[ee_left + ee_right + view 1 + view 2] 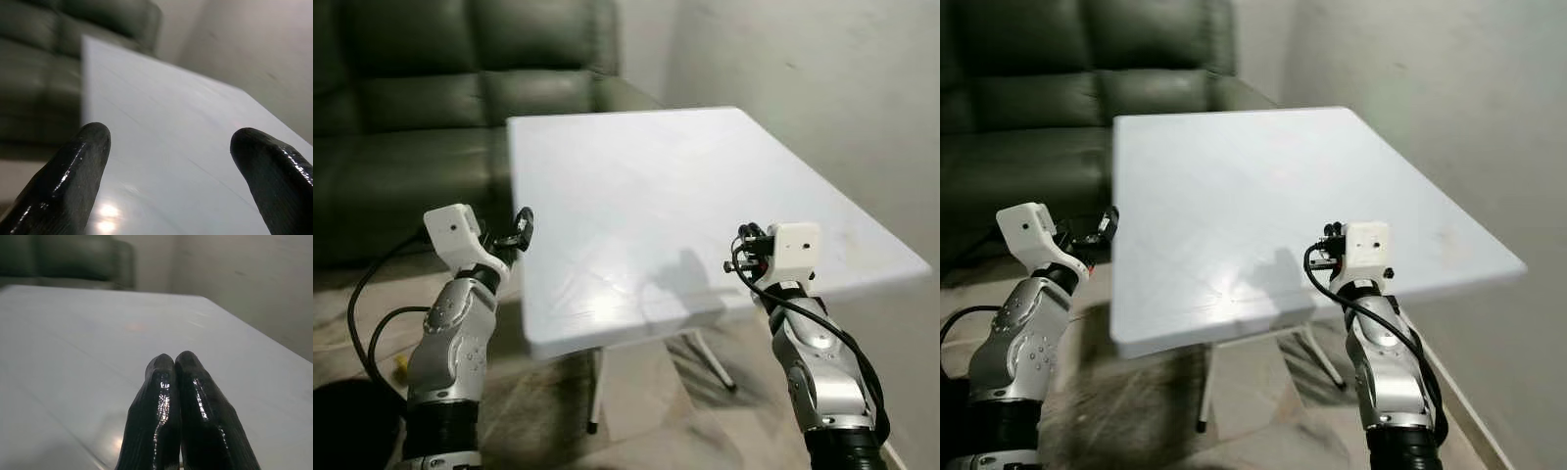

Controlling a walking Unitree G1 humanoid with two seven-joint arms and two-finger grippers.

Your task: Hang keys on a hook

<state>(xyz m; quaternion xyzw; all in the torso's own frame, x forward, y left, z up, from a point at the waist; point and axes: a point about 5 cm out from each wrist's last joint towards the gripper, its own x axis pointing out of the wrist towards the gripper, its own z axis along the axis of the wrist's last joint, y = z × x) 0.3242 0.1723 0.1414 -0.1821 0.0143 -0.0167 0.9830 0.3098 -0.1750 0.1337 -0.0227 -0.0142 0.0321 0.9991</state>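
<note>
A white square table (636, 186) stands in front of me, its top bare. My left gripper (521, 230) is raised at the table's near left edge. Its two black fingers (78, 166) stand wide apart with nothing between them, pointing across the tabletop. My right gripper (744, 250) hovers over the middle of the table's near edge. Its fingertips (166, 367) are pressed together with nothing seen between them, and they aim along the white surface.
A dark green leather sofa (411, 117) runs behind and to the left of the table. A plain grey wall (822, 78) closes the right side. Thin metal table legs (710, 362) stand on the tiled floor below. A black cable (362, 313) loops by my left arm.
</note>
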